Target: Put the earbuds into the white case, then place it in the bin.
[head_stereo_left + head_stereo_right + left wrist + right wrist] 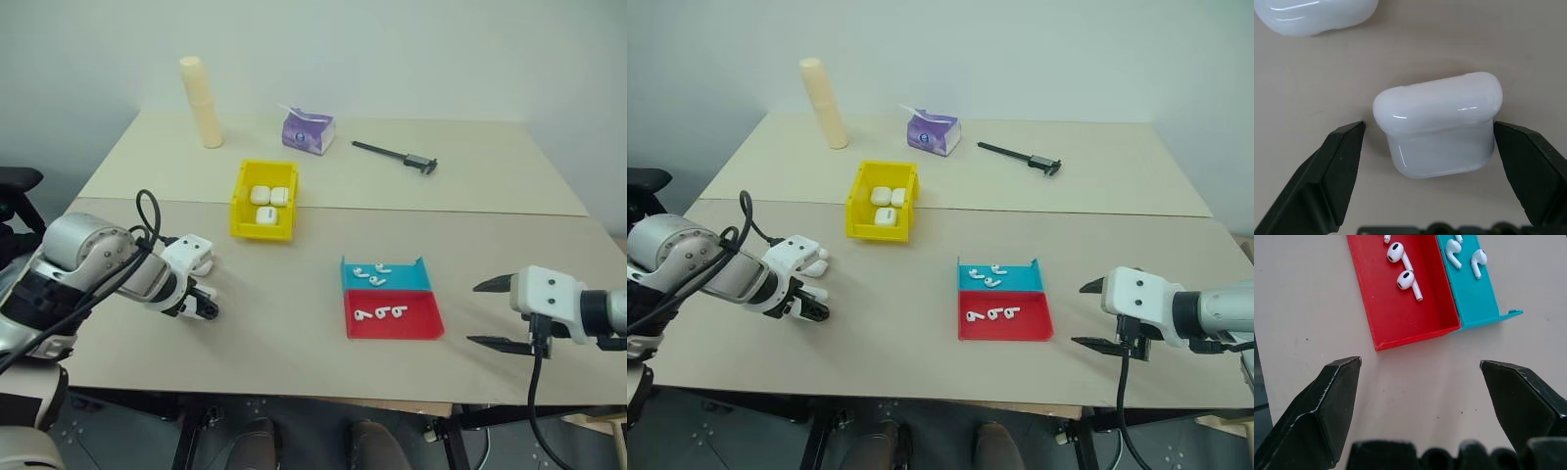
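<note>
A closed white case (1437,125) stands on the table at the near left. My left gripper (1428,125) points down over it and is open, one finger (1528,166) at the case's side and the other (1327,171) a small gap away. Another white case (1312,14) lies just beyond. Several earbuds (1403,271) lie in the red tray (392,328) and in the blue tray (407,279). My right gripper (473,313) hovers open and empty to the right of the trays. The yellow bin (241,201) at mid-table holds three white cases (269,196).
At the back of the table stand a cream cylinder (201,103) and a purple tissue pack (308,131), and a black caliper (397,157) lies there. Bare tabletop lies between the bin, the trays and both grippers.
</note>
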You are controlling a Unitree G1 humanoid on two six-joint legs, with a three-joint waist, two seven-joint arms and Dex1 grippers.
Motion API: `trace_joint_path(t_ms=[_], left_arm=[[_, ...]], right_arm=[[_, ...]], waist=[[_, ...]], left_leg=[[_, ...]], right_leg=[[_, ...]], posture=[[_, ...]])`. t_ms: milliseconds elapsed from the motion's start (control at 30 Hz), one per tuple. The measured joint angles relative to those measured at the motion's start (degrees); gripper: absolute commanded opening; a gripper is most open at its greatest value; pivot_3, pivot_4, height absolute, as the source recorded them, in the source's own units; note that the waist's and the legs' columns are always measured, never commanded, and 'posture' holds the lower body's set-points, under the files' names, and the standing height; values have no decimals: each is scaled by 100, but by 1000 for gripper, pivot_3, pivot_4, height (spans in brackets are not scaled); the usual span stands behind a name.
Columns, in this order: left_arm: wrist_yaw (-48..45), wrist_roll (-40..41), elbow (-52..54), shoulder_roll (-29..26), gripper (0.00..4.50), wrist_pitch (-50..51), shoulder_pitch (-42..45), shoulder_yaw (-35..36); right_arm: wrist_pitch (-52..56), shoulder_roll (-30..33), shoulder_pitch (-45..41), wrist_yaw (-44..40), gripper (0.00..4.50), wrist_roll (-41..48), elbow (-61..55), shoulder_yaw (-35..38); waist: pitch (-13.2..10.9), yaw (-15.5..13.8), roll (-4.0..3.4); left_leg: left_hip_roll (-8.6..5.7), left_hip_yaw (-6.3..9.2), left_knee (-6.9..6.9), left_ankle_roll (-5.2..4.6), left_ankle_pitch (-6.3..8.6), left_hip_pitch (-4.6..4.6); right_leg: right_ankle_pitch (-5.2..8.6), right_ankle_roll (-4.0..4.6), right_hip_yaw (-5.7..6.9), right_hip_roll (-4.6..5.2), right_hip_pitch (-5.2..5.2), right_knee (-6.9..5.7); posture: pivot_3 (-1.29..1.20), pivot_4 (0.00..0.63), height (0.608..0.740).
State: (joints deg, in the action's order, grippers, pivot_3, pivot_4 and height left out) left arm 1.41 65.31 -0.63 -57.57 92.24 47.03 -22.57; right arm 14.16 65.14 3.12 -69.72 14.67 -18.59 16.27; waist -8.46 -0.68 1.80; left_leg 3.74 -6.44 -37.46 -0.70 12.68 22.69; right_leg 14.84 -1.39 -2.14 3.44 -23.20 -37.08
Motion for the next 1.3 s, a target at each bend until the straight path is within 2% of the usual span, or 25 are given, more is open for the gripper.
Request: trace_joint_path(t_ms=[100, 133, 367, 533, 600, 700, 767, 833, 867, 967, 1100, 1200, 1300], left_arm=[[-36, 13, 8, -28, 3033, -2, -21, 0], [-37, 10, 18, -44, 2862, -5, -33, 1], [-82, -217, 229, -11, 2862, -21, -113, 64], [-361, -543, 841, -77, 2862, 9, -205, 175], [-602, -700, 1182, -190, 2862, -68, -213, 358], [-1088, -1005, 1823, -421, 2862, -732, -438, 964], [-1517, -1283, 2255, -426, 2862, -1640, -942, 1481], [-1875, -1532, 2598, -110, 2862, -2592, -1555, 1920], [-2049, -1708, 2740, 120, 2862, -3126, -1899, 2088], [-2791, -2765, 2859, 1008, 2862, -5679, -3047, 2229], [-3757, -3918, 2075, 2210, 2862, -8677, -3587, 2018], [-4155, -4359, 1257, 2905, 2862, -10095, -3605, 1831], [-4708, -4399, 352, 3621, 2862, -11357, -3605, 1711]], right_arm=[[0, -11, 0, 7, 4500, -16, 0, -18], [0, -17, 0, 8, 4500, -32, 0, -19], [0, -41, -15, 27, 4500, -53, 1, -51], [0, -37, -84, 21, 4500, -47, 6, -66], [4, -15, -207, -10, 4500, -31, 24, -66], [46, 154, -463, -97, 4500, 18, 37, -70], [73, 241, -740, -149, 4500, 33, 49, -100], [133, 336, -1072, -211, 4500, 110, 55, -184], [152, 398, -1202, -265, 4500, 152, 35, -225], [217, 573, -1765, -518, 4500, 252, -11, -537], [240, 769, -2738, -922, 4500, 174, -134, -1336], [263, 760, -3319, -1261, 4500, 31, -237, -1947], [319, 578, -4016, -1595, 4500, -236, -205, -2610]], waist=[[0, 3, 0], [0, 8, -1], [0, 6, -1], [-2, 7, 3], [-2, 18, 4], [-2, 30, 3], [0, 37, -1], [1, 30, -2], [2, 29, -4], [2, 27, -5], [12, 10, -21], [12, -11, -21], [16, 10, -28]], left_leg=[[1, 0, 0, 0, 0, -1], [1, 0, 0, 0, 0, -3], [0, -1, 1, 0, 0, -3], [0, -3, -1, 0, 0, 10], [1, -2, 0, 0, 0, 16], [2, -5, 1, 0, 0, 19], [3, -7, 2, 1, 0, 12], [3, -8, 0, 1, 0, 13], [5, -11, 1, 1, 0, 8], [7, -19, 2, 0, 0, 13], [9, -26, -1, -2, 1, 13], [10, -22, -7, -5, 3, 21], [17, -19, -29, -29, 18, 33]], right_leg=[[0, 0, 0, -1, 0, 0], [0, 0, -1, -1, 0, -1], [0, 0, -1, -1, 1, 0], [0, 0, 3, -1, -8, 0], [0, 0, 0, -1, -16, 1], [0, 1, -1, -1, -21, 1], [0, 1, -5, 0, -16, 3], [-1, 2, 1, 2, -10, 3], [-1, 4, 0, 2, -9, 6], [-3, 9, 2, 2, -10, 14], [-6, 13, 4, 3, -8, 19], [-7, 11, 9, 4, -8, 20], [-9, 6, 5, 2, -13, 20]], posture=[[0, 150, 740], [0, 150, 740], [0, 150, 740], [0, 150, 740], [0, 150, 740], [0, 150, 740], [0, 150, 740], [0, 150, 740], [0, 150, 740], [0, 150, 740], [0, 150, 740], [0, 150, 740], [0, 150, 740]])
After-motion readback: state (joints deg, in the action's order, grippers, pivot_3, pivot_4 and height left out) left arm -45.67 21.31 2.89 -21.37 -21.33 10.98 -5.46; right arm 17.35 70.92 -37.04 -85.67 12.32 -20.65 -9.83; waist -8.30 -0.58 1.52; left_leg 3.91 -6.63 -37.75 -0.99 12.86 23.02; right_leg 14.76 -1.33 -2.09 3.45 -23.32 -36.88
